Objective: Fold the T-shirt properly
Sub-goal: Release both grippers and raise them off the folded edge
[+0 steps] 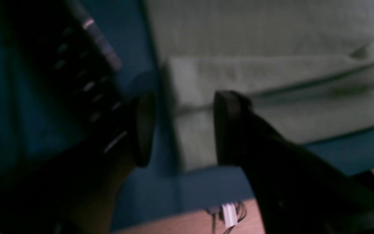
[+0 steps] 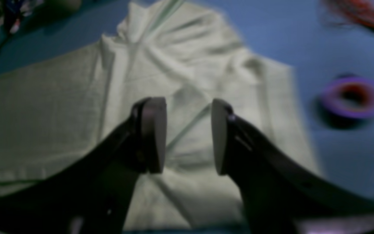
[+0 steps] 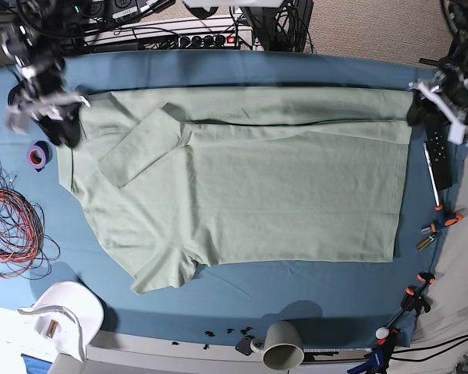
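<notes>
The pale green T-shirt point(image 3: 249, 187) lies spread on the blue table cloth point(image 3: 296, 288), collar end to the left and hem to the right. Its far long edge is folded over, and one sleeve point(image 3: 136, 148) lies folded onto the body. My right gripper point(image 2: 187, 136) hovers open over the wrinkled collar and shoulder area point(image 2: 180, 65); in the base view it is at the shirt's top left point(image 3: 61, 128). My left gripper point(image 1: 185, 130) is open at the folded hem corner point(image 1: 206, 84), at the shirt's top right point(image 3: 423, 113). Neither holds cloth.
A purple tape roll point(image 3: 37, 156) and a bundle of red wires point(image 3: 12, 218) lie left of the shirt. A black flat device point(image 3: 439, 160) and orange clamps point(image 3: 437, 227) sit along the right edge. A grey mug point(image 3: 283, 345) stands at the front edge.
</notes>
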Available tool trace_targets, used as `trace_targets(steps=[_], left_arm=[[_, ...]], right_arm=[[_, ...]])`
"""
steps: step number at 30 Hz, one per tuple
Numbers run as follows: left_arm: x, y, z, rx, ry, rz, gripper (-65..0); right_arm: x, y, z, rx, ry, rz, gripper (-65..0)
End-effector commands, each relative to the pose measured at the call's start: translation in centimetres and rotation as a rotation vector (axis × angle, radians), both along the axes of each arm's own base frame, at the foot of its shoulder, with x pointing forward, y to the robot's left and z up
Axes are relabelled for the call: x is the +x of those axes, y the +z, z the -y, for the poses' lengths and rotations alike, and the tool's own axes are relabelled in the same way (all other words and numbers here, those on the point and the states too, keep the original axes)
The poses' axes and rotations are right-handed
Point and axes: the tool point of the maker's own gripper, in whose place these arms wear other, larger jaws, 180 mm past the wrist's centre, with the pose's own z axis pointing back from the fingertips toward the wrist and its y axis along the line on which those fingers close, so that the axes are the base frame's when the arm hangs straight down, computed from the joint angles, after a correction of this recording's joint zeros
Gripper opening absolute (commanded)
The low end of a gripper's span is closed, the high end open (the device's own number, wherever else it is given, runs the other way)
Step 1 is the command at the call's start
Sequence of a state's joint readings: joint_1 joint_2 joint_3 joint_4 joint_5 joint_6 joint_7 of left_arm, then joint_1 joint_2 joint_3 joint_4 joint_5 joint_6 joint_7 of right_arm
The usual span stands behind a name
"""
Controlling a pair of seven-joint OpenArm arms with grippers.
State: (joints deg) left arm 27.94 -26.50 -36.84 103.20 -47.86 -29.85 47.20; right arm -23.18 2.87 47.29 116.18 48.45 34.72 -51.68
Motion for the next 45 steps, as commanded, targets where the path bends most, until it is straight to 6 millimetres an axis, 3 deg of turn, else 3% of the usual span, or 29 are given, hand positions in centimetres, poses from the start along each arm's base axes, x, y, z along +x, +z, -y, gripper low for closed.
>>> trace_targets(steps=[1,5,9,14,18,21,30,42,43,45], left_arm=[[0.2,1.4,-0.6,0.001,0.001,0.034,-35.4],[-1.5,1.8,-1.5,-0.012,-0.003,0.027,-35.4],[-2.0,1.7,-1.3,-0.024,-0.011,0.017,-35.4],[-1.9,1.8,-1.1,-0.026,-0.023,0.025,-35.4],[-1.9,1.8,-1.1,-0.025,-0.023,0.025,-35.4],[-1.9,1.8,-1.1,-0.026,-0.023,0.025,-35.4],[-1.9,1.8,-1.1,-0.026,-0.023,0.025,-35.4],[-1.9,1.8,-1.1,-0.026,-0.023,0.025,-35.4],[-1.9,1.8,-1.1,-0.026,-0.023,0.025,-35.4],[-1.9,1.8,-1.2,-0.025,-0.022,0.024,-35.4]], right_arm=[[-0.6,1.5,0.6,-0.014,-0.006,0.038,-41.9],[-4.5,0.0,3.5,-0.001,-0.127,-0.054,-41.9],[-7.1,-3.5,5.3,0.116,-0.265,-0.128,-41.9],[-7.8,-8.2,5.6,0.346,-0.336,-0.151,-41.9],[-7.6,-10.7,5.3,0.481,-0.354,-0.146,-41.9],[-7.0,-10.9,4.9,0.527,-0.334,-0.122,-41.9],[-5.9,-9.1,3.9,0.551,-0.248,-0.028,-41.9],[-3.7,-8.5,4.0,0.532,-0.233,0.010,-42.0],[-3.7,-8.5,4.0,0.532,-0.234,0.011,-43.7],[-3.8,-8.7,4.0,0.520,-0.236,-0.003,-53.6]])
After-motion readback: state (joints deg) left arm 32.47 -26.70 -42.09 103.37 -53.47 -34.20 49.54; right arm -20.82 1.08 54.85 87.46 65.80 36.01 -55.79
